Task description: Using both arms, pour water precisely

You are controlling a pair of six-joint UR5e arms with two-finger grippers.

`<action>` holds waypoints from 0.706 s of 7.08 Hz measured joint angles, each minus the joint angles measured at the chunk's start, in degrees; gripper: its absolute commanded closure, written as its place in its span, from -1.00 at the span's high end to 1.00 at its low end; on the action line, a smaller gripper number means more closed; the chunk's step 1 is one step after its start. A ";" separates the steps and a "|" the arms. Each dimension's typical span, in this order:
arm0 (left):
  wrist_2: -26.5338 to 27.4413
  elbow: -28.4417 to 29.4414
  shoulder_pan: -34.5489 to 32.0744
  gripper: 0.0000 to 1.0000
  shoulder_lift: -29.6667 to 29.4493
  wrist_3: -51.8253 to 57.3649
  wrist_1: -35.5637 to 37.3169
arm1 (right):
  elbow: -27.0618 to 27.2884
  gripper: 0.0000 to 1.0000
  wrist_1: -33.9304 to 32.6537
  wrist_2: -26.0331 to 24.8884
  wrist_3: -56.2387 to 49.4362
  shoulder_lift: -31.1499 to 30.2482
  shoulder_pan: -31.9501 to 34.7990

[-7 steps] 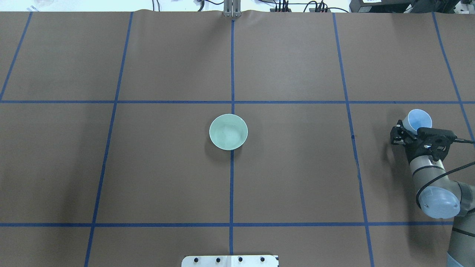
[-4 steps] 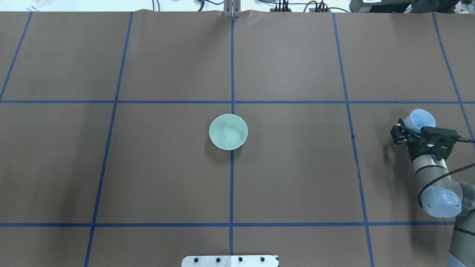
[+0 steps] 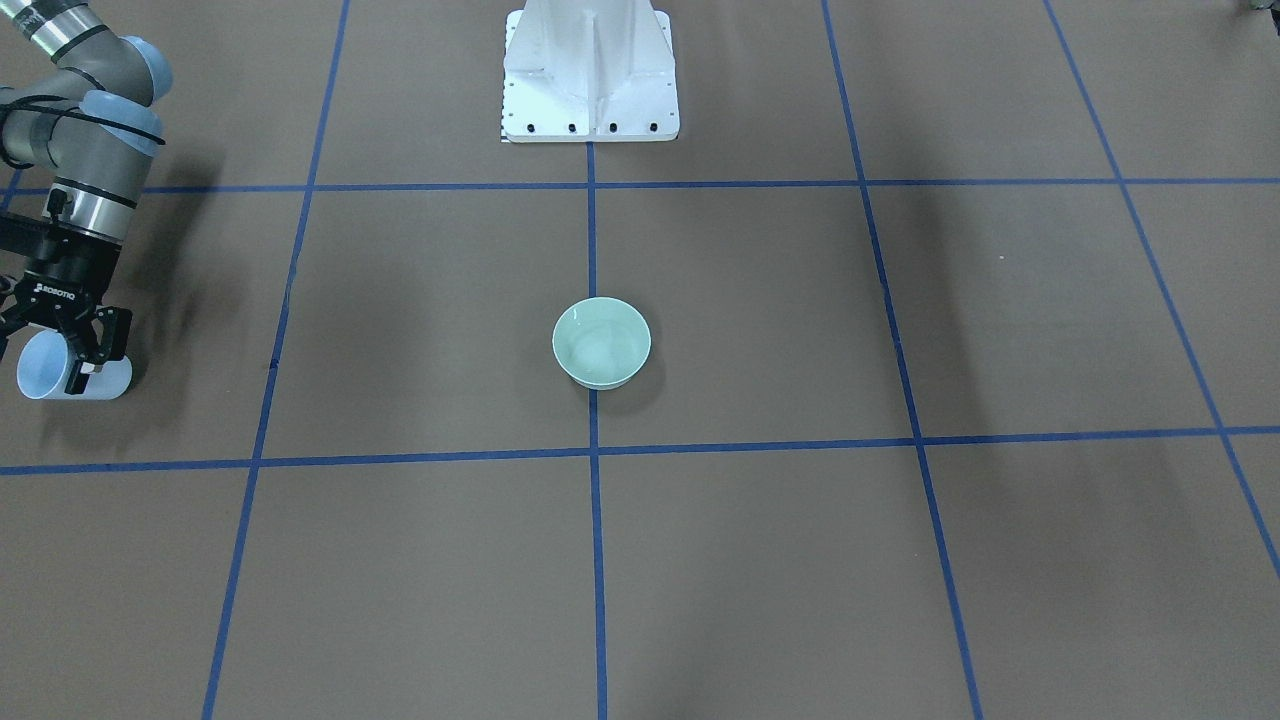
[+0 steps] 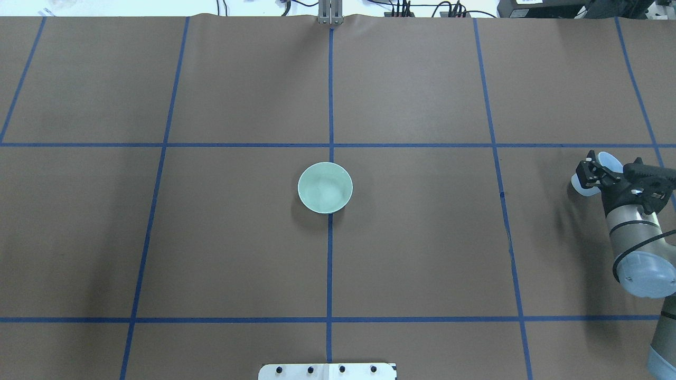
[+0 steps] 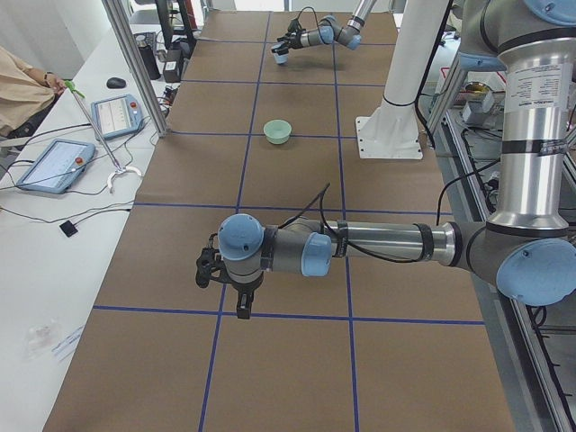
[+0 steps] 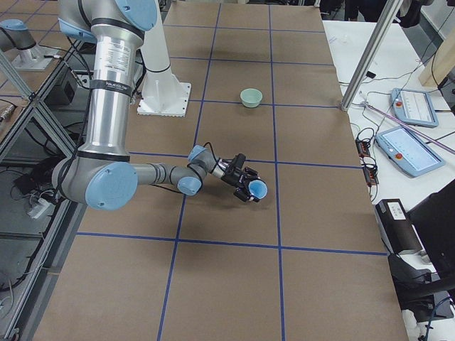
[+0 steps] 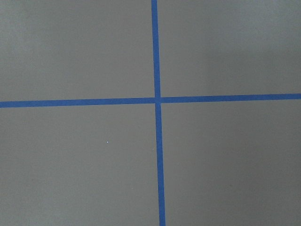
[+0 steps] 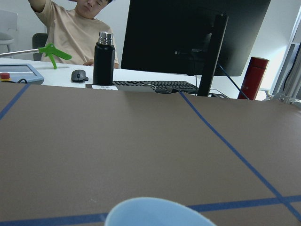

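Note:
My right gripper (image 4: 594,169) is open at the light blue cup (image 4: 582,186) low over the table near its right edge, also in the front-facing view (image 3: 65,355) and the exterior right view (image 6: 240,179). The cup's rim (image 8: 155,212) shows at the bottom of the right wrist view. I see no water in the cup. The pale green bowl (image 4: 325,187) stands at the table's centre with faint pale glints of water (image 4: 328,183) inside. My left gripper (image 5: 225,290) points down over a tape cross (image 7: 157,100), far from the bowl; I cannot tell if it is open or shut.
The white bolted pedestal (image 3: 590,70) stands at the robot's side of the table. Blue tape lines (image 4: 330,105) grid the brown table. Beyond the far edge are a monitor (image 8: 193,33), a black bottle (image 8: 104,59), a person (image 8: 80,28) and teach pendants (image 5: 117,112).
My right gripper has opened and moved further right and slightly away from the robot, and it now hides more of the cup's mouth. The bowl has not moved.

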 measured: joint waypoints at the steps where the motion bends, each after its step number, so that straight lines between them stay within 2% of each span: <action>1: 0.00 0.01 0.00 1.00 0.00 0.00 0.00 | 1.86 1.00 0.13 0.39 -1.12 -0.59 0.79; 3: 0.00 0.05 0.00 1.00 0.00 0.00 -0.04 | 4.69 1.00 0.21 2.29 -3.58 -0.91 2.49; 4: 0.00 0.02 0.00 1.00 0.00 0.00 -0.02 | 6.05 1.00 0.21 4.78 -5.55 -0.94 4.21; 5: 0.00 0.00 0.00 1.00 0.00 0.00 -0.01 | 8.02 1.00 0.21 10.53 -8.78 -0.82 7.45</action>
